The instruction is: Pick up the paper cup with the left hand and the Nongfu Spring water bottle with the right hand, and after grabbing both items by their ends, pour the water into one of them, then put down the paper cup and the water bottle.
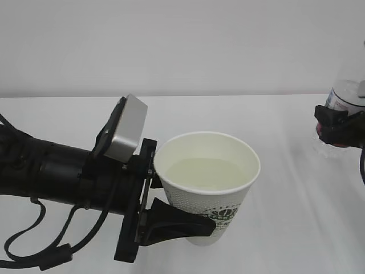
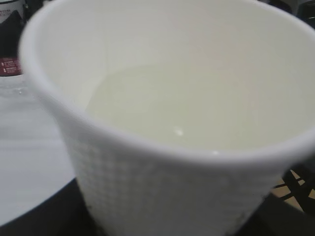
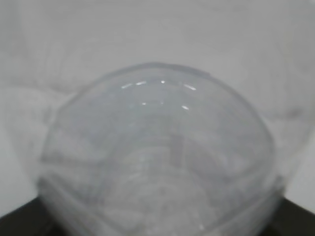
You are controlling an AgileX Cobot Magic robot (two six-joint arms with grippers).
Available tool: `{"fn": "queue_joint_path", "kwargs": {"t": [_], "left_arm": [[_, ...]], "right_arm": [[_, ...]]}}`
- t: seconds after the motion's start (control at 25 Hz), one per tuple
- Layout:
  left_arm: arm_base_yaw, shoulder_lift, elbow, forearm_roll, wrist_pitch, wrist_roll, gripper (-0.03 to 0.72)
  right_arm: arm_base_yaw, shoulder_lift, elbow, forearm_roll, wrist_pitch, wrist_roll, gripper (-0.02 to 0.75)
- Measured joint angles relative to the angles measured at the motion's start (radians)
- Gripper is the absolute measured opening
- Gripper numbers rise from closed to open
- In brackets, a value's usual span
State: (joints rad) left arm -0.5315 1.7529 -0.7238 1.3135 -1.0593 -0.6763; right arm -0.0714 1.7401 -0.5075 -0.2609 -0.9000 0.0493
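Observation:
The white paper cup (image 1: pixel 228 202) is held upright above the table at the centre, with my left gripper (image 1: pixel 191 220) shut on its lower wall. One black finger (image 1: pixel 179 224) crosses the front and the other is hidden behind the cup. Pale, faintly yellowish water (image 1: pixel 205 174) lies inside. In the left wrist view the cup (image 2: pixel 167 187) and its water (image 2: pixel 197 113) fill the frame. The Nongfu Spring water bottle (image 1: pixel 344 101) is at the right edge, cut off by the frame, with my right gripper (image 1: pixel 337 128) shut round its body. The clear bottle (image 3: pixel 157 157) fills the right wrist view.
A white table (image 1: pixel 285 240) runs to a plain white wall (image 1: pixel 182 45) behind. My left arm (image 1: pixel 45 171) with its silver-grey wrist box (image 1: pixel 128 128) and loose cables (image 1: pixel 34 251) takes up the lower left. The bottle's red label (image 2: pixel 9 65) shows past the cup.

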Motion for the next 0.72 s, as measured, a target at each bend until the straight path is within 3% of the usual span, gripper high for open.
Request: {"fn": "queue_joint_path", "kwargs": {"t": [0.72], "left_arm": [[0.000,0.000,0.000,0.000,0.000,0.000,0.456]], "right_arm": [[0.000,0.112,0.000,0.041,-0.078,-0.031,0.487]]}}
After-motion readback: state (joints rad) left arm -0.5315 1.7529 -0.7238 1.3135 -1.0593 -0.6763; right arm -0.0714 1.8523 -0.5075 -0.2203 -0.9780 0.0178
